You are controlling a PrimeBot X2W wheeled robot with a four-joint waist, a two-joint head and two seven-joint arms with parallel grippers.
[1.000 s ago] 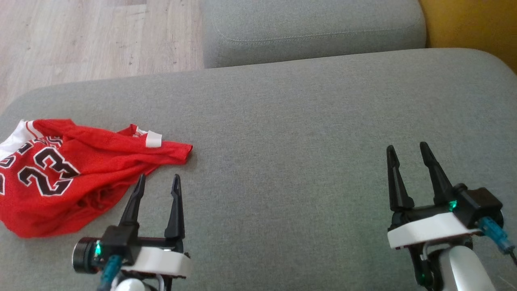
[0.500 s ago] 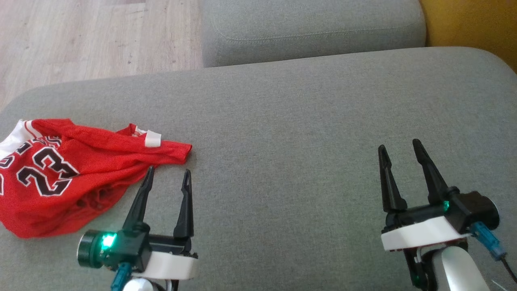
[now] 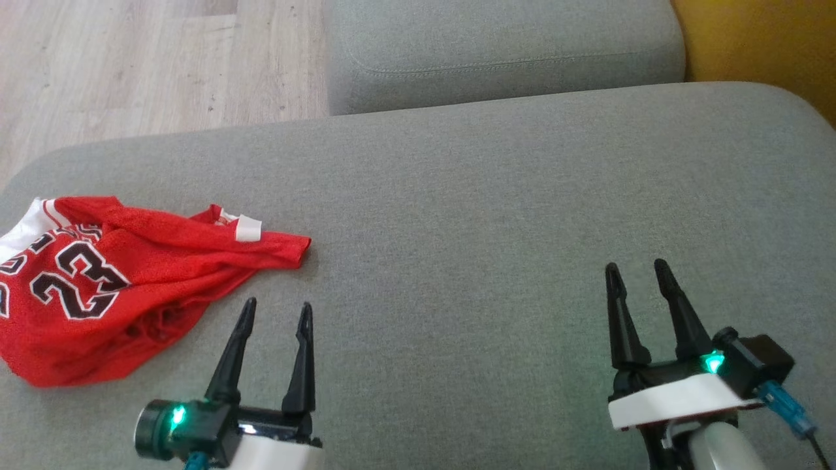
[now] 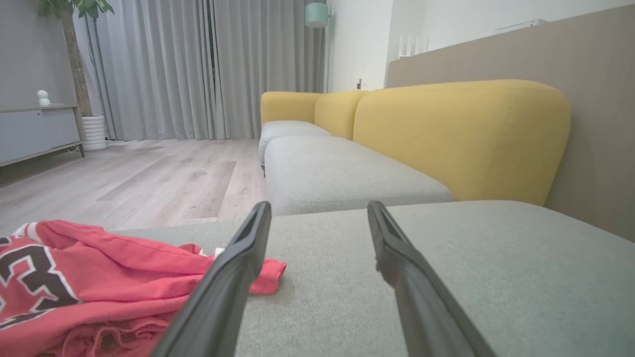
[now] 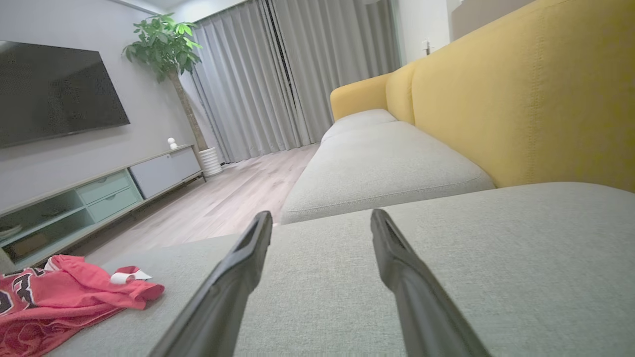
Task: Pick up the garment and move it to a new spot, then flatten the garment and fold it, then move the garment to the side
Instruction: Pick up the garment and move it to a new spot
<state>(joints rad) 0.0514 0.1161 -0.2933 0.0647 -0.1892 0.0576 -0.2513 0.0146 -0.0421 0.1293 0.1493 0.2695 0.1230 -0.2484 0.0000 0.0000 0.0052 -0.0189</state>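
Number on the red garment

The garment (image 3: pixel 150 261) bears a black, white-edged 23 (image 3: pixel 77 285), left of its white tag (image 3: pixel 248 229). Farther left of the tag are black marks (image 3: pixel 23 253), perhaps letters, too folded to read; the tag looks blank.

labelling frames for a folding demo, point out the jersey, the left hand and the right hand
jersey (image 3: pixel 157 274), head view, red mesh right of the number
left hand (image 3: pixel 277 303), head view, midway between its fingertips
right hand (image 3: pixel 635 264), head view, midway between its fingertips
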